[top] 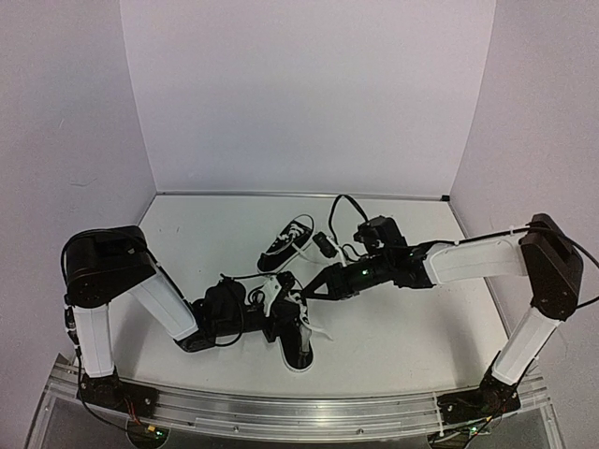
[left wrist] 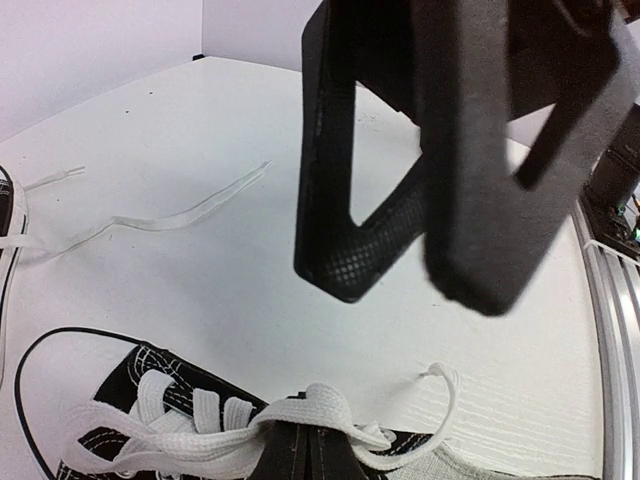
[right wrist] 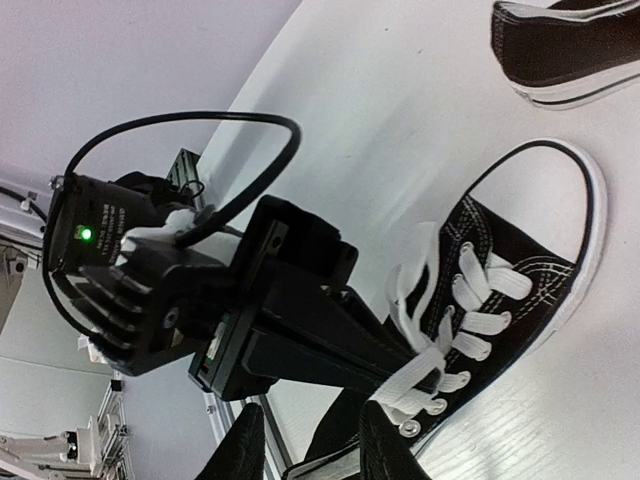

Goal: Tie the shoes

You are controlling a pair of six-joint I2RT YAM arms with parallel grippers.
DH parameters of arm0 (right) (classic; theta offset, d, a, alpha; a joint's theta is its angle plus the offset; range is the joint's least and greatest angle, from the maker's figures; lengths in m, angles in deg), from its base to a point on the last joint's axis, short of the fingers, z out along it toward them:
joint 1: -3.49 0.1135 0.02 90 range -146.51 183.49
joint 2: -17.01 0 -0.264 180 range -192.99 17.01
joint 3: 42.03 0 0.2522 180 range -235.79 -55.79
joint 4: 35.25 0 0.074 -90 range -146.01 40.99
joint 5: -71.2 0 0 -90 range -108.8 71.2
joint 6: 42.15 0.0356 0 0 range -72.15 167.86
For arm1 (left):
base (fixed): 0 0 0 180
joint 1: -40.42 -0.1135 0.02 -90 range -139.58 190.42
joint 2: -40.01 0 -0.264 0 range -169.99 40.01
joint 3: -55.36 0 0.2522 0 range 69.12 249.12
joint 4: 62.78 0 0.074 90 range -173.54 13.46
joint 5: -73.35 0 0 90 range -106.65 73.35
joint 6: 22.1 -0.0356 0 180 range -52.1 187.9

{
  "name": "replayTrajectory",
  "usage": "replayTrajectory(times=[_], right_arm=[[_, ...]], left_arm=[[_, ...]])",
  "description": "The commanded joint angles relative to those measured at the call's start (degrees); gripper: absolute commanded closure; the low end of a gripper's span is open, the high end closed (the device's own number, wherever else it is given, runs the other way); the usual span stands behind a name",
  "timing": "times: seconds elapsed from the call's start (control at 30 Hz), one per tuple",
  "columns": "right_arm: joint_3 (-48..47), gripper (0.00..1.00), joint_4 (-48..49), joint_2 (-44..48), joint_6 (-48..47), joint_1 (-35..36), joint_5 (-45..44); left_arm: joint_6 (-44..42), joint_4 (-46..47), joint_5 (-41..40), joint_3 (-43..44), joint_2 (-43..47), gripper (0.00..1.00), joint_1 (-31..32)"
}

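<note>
Our left gripper (left wrist: 300,442) pinched the white lace (left wrist: 315,405) of the near shoe (top: 301,344); our right gripper (top: 305,296) hovered part-open. A hard pull could have slipped the lace free or dragged the shoe.

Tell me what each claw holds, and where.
Left claw pinches the white lace of the near shoe by its top eyelets; right claw open, empty.

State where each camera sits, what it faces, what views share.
Top external: above, behind the bases, looking down on the table; left arm, right arm show.
Left wrist: low over laces of the near shoe; own fingers at bottom, right hand ahead.
Right wrist: faces left hand, same shoe; own fingers below.
All share that shoe.
</note>
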Motion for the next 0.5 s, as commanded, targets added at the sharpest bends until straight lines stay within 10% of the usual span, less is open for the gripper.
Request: replayTrajectory(times=[0.0,0.47], right_arm=[[0.87,0.7,0.46,-1.99,1.19,-0.84,-2.81],[0.84,0.74,0.8,-6.42,1.85,-0.84,-1.41]], left_arm=[[-0.6,1.45,1.6,1.14,-0.3,1.0,0.1],[-1.43,-0.03,1.87,1.57,0.1,1.0,0.09]])
